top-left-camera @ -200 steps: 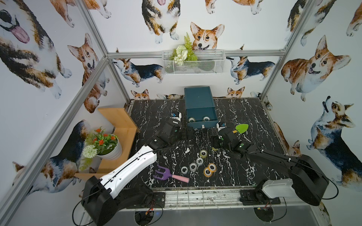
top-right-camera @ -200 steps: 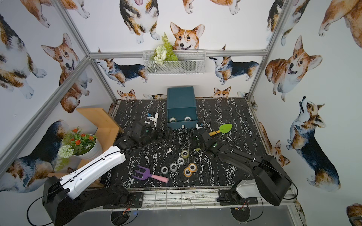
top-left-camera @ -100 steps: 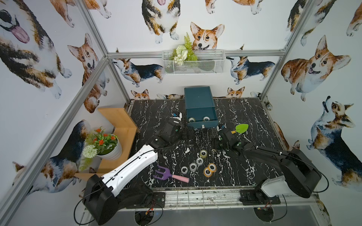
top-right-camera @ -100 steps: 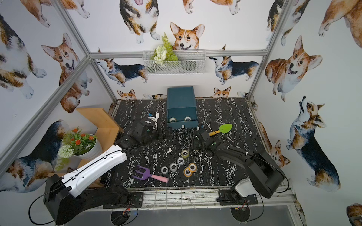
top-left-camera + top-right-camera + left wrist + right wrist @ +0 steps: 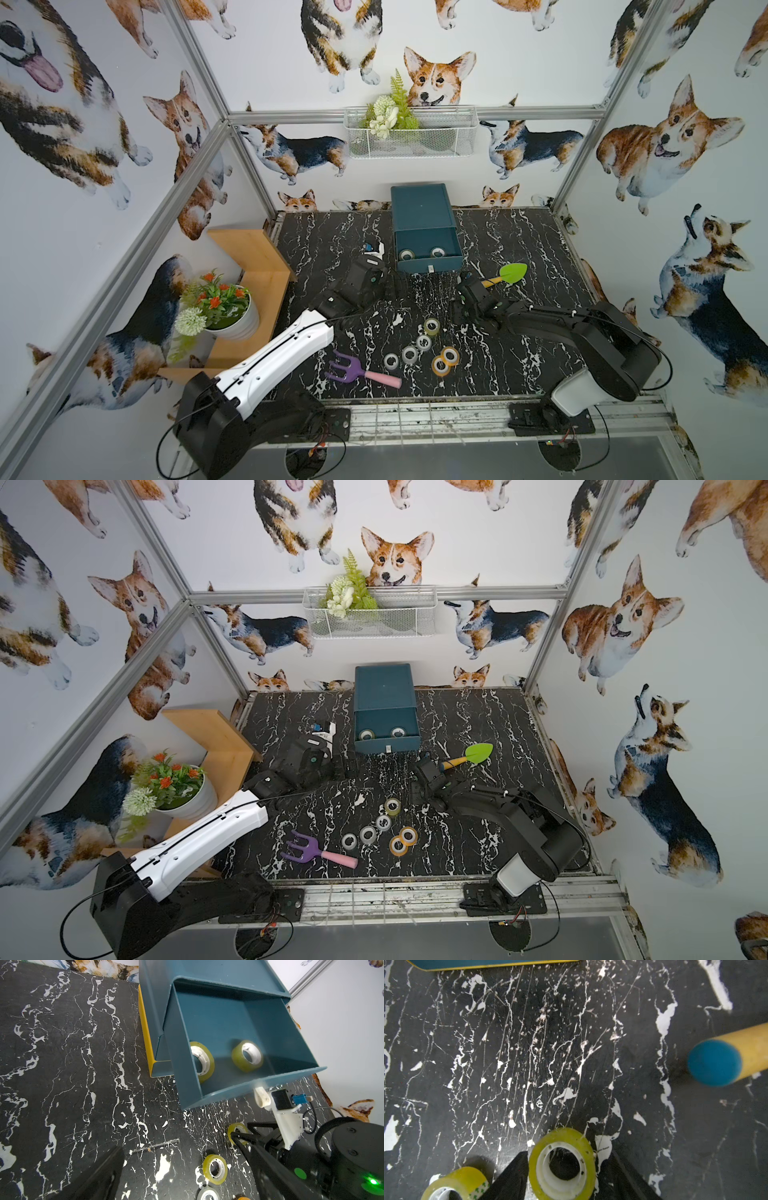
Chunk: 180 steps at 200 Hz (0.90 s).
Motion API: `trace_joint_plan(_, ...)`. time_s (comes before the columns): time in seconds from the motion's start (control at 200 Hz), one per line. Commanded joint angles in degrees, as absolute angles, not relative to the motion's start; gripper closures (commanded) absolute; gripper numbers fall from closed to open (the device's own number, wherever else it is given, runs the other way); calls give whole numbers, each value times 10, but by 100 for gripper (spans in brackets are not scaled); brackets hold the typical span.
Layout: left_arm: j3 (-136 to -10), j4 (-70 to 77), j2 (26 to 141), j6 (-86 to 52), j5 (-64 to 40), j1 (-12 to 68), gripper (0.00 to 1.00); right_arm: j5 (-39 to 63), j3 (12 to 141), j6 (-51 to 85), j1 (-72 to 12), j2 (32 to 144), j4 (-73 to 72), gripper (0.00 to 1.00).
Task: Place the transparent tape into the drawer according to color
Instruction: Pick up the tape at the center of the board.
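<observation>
Straddling one yellow-green see-through tape roll (image 5: 561, 1136), your right gripper (image 5: 568, 1153) hangs low over the black marble tabletop (image 5: 529, 1043) near the open teal drawer (image 5: 428, 264); you cannot tell whether its jaws pinch it. Your left gripper (image 5: 390, 287) stands spread wide and empty before that drawer, where two more yellow-green rolls (image 5: 235, 1057) lie.

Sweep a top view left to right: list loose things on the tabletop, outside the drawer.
purple rake head, grey-white tape roll, second grey-white roll, orange roll pair, green shovel. Omitted for overlap: third grey-white roll, yellow-green roll.
</observation>
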<state>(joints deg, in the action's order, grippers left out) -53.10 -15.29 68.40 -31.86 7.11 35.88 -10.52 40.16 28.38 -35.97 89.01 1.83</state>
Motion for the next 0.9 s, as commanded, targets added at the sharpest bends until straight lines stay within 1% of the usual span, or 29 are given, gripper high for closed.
trace_joint_plan(0.0,-531,-143,688,-320,64,357,1,-108,402,284,-365,901,15,33)
trace_joint_plan(0.1,-531,-144,690,-320,64,356,0,-115,409,277,-374,913,19,33)
trace_joint_plan(0.19,-529,-143,692,-322,63,356,0,-120,414,276,-377,922,26,36)
trace_joint_plan(0.24,-529,-143,692,-323,63,355,0,-124,412,276,-378,923,29,36)
trace_joint_plan(0.255,-529,-143,692,-323,63,355,1,-126,413,277,-378,923,30,40)
trace_joint_plan(0.295,-529,-144,693,-323,63,355,0,-130,412,276,-378,924,33,42)
trace_joint_plan(0.365,-527,-143,693,-324,63,354,1,-136,412,275,-378,923,39,43)
trace_joint_plan(0.55,-527,-142,694,-326,62,353,1,-129,404,277,-378,903,38,50)
trace_joint_plan(0.676,-527,-144,695,-325,59,352,1,-112,403,276,-377,860,36,54)
trace_joint_plan(0.896,-524,-147,691,-326,65,347,1,-96,442,282,-377,738,84,55)
